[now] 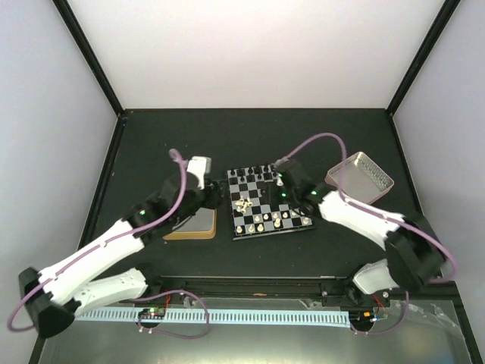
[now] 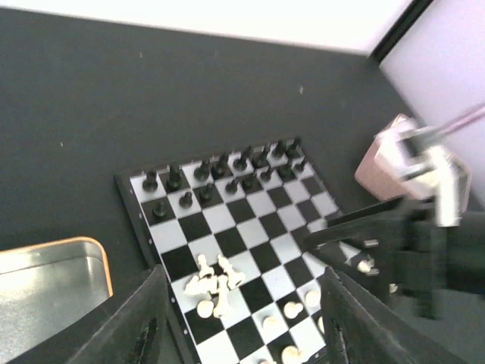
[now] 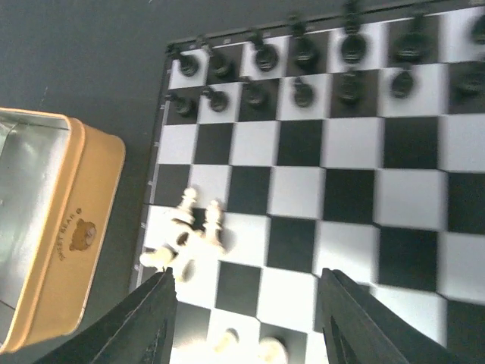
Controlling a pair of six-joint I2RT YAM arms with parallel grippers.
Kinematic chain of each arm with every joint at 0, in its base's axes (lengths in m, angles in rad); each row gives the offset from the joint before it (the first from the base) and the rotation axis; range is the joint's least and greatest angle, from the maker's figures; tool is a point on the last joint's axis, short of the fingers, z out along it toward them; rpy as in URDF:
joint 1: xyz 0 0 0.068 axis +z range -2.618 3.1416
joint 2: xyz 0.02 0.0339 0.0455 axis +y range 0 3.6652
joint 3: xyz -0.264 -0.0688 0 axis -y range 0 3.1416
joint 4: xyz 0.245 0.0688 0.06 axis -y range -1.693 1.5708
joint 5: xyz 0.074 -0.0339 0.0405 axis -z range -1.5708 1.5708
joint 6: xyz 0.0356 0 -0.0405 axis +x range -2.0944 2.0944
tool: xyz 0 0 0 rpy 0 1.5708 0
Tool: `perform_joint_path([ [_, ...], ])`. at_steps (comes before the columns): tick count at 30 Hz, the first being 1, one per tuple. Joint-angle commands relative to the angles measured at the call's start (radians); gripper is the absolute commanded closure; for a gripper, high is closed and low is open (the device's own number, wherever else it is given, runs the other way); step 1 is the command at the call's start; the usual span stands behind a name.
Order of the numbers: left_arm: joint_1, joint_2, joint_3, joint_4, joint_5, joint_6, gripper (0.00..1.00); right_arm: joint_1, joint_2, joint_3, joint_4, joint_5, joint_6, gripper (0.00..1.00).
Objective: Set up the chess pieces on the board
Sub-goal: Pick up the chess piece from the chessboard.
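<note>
The board (image 1: 267,201) lies in the middle of the counter (image 1: 151,152). The left end effector (image 2: 242,311) and the right end effector (image 3: 246,311) hang at it, both wide and empty. The black pieces (image 2: 220,171) stand in two rows toward the counter's far edge, which I judge done. Some cream pieces (image 2: 211,284) lie heaped, clear in all the views.

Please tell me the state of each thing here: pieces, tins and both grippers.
black pieces, standing in two far rows
cream heap, jumbled on the board
gold tin, open
pink tin, open
left gripper, open, empty
right gripper, open, empty
</note>
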Motion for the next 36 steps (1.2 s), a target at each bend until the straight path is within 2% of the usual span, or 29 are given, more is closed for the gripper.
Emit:
perform_joint_path([
  [1,0.015,-0.168,-0.071,0.067,-0.081,-0.004,0.40,0.054,0.186,0.154,0.013,-0.047,-0.054,0.48],
  [5,0.022,-0.278,-0.112,0.047,-0.121,0.019,0.36,0.091,0.320,0.247,-0.037,-0.021,-0.043,0.51],
  [11,0.025,-0.342,-0.148,0.017,-0.140,0.030,0.34,0.127,0.437,0.328,-0.101,0.022,-0.036,0.60],
  [19,0.027,-0.345,-0.170,0.014,-0.107,0.024,0.34,0.157,0.497,0.385,-0.190,0.124,-0.026,0.66],
  [26,0.027,-0.333,-0.177,0.023,-0.089,0.023,0.34,0.166,0.508,0.384,-0.222,0.149,-0.016,0.74],
  [36,0.027,-0.317,-0.179,0.034,-0.072,0.018,0.34,0.168,0.540,0.390,-0.222,0.137,-0.038,0.73],
])
